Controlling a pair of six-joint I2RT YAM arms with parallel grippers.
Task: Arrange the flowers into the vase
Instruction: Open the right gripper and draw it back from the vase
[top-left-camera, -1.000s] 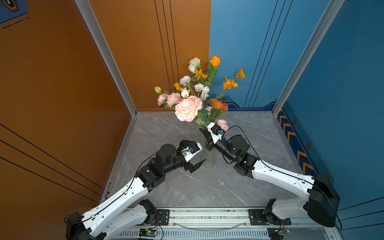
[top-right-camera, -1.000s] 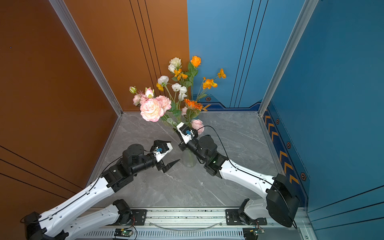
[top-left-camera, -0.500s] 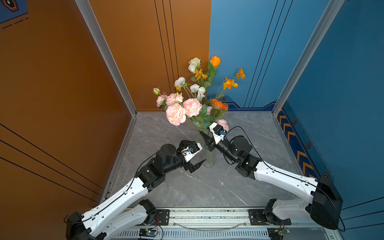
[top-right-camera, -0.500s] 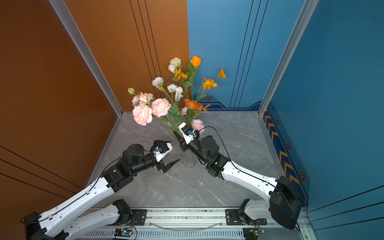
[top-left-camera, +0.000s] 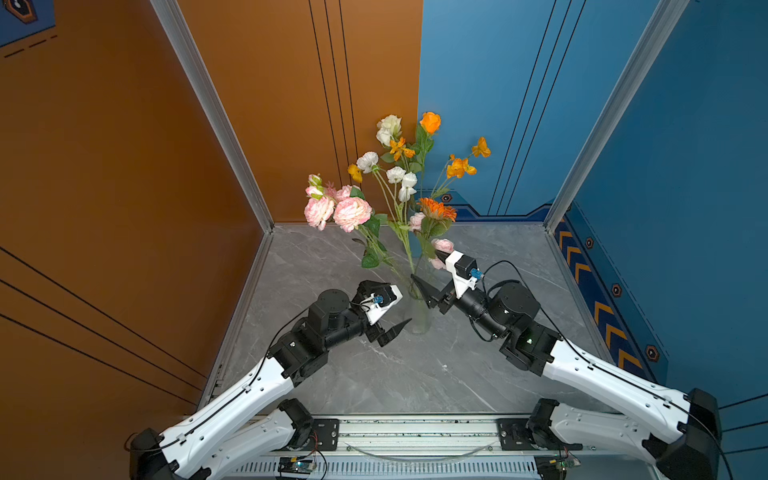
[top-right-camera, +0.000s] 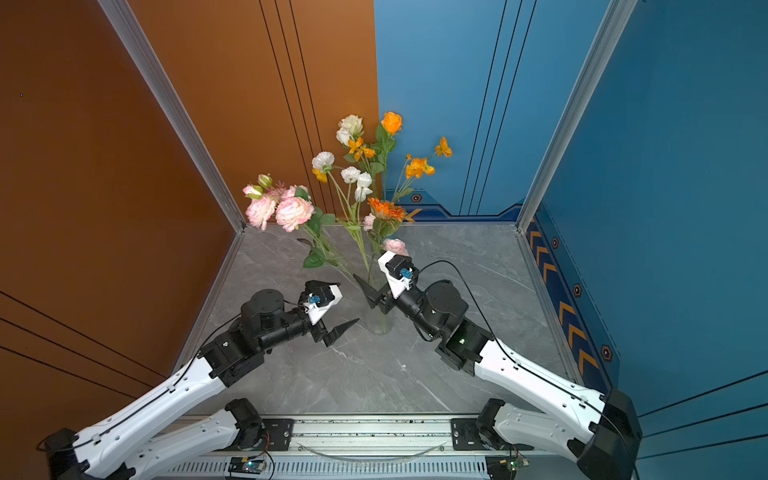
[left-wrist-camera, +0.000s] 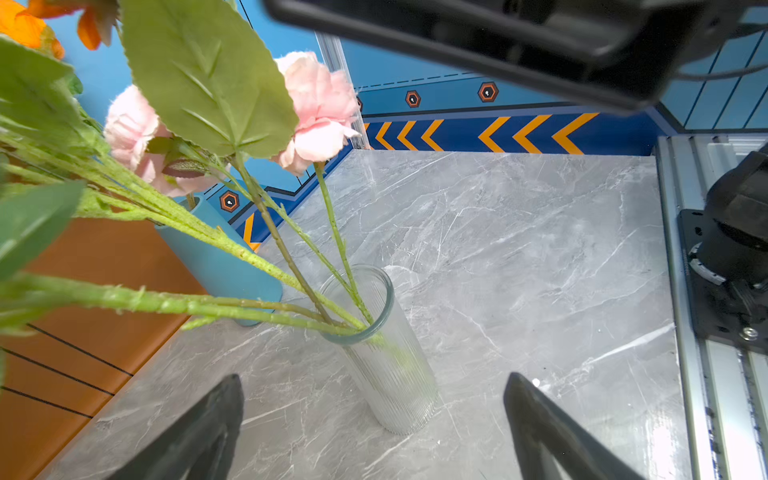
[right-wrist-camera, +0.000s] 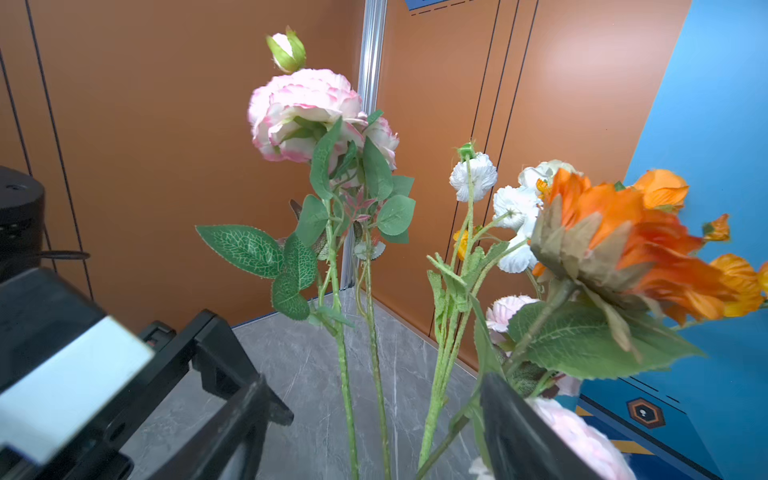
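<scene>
My main worry is the glass vase (left-wrist-camera: 390, 374). It is tall, narrow and ribbed, and the flowers (top-left-camera: 399, 187) fan far out above it, with the heavy pink blooms (top-left-camera: 340, 210) leaning toward the orange wall (top-left-camera: 291, 104). That looks top-heavy to me.

The right tool (right-wrist-camera: 370, 399) sits near the vase mouth with its jaws spread wide. Several green stems (right-wrist-camera: 345, 374) run up between them unpinched, so it holds nothing. If I draw that arm off sideways instead of straight back, a finger could catch a leaf or stem and drag it out, or tip the whole vase.

The left tool (left-wrist-camera: 374, 386) is also spread wide and empty, high beside the vase. A careless nudge from there could slide or topple the vase on the smooth grey worktop (top-left-camera: 415, 374).

As for containers, the vase stands upright mid-worktop, with every stem I can see gathered in its mouth. I cannot tell whether there is water in it. A blue cylinder (left-wrist-camera: 220, 270) shows near it in the left wrist view, and I cannot tell what it holds.
</scene>
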